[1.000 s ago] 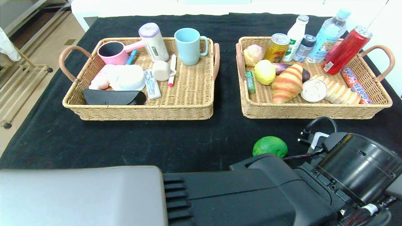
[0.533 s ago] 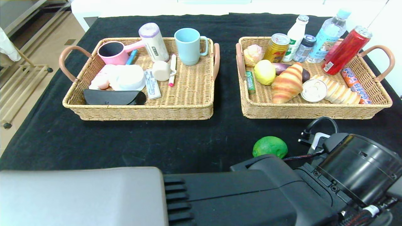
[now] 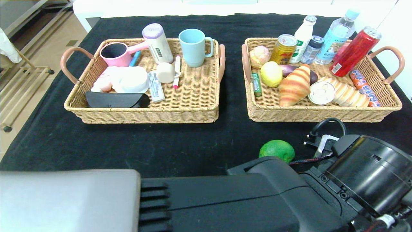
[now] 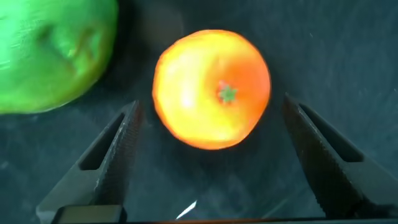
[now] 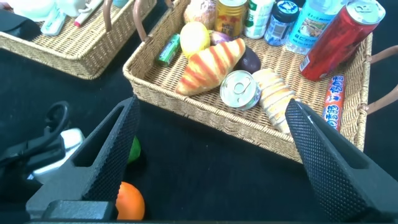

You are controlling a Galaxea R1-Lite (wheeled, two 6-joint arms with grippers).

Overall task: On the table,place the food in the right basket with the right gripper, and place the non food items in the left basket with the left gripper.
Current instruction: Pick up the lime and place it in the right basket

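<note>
Orange (image 4: 212,89) is sitting between the left gripper (image 4: 211,155)'s spread fingers in the left wrist view, upper centre of that frame, with clear cloth showing on both sides of it, so nothing is gripping it. The jaws are standing wide apart and empty. The fruit is looking round and firm, probably light, with a smooth skin that could be slipping a little under hard pads; taking it across its widest girth seems the safest hold. Its stem end is pointing up toward the camera, and being nearly a ball it is showing no real long axis.

Just beside it, at the upper left of the same frame, a lime (image 4: 53,53) is lying on the black table (image 3: 145,145). In the head view the lime (image 3: 277,150) is showing at lower centre right, while the orange is hiding behind the arm there.

The right gripper (image 5: 211,155) is hovering above the table with its jaws wide and empty; the orange (image 5: 129,200) is peeking in at the lower left of its frame. Farther out, the right basket (image 3: 322,112) is holding food and the left basket (image 3: 145,116) is holding non-food items. Being food, the orange looks like the right gripper's job.
</note>
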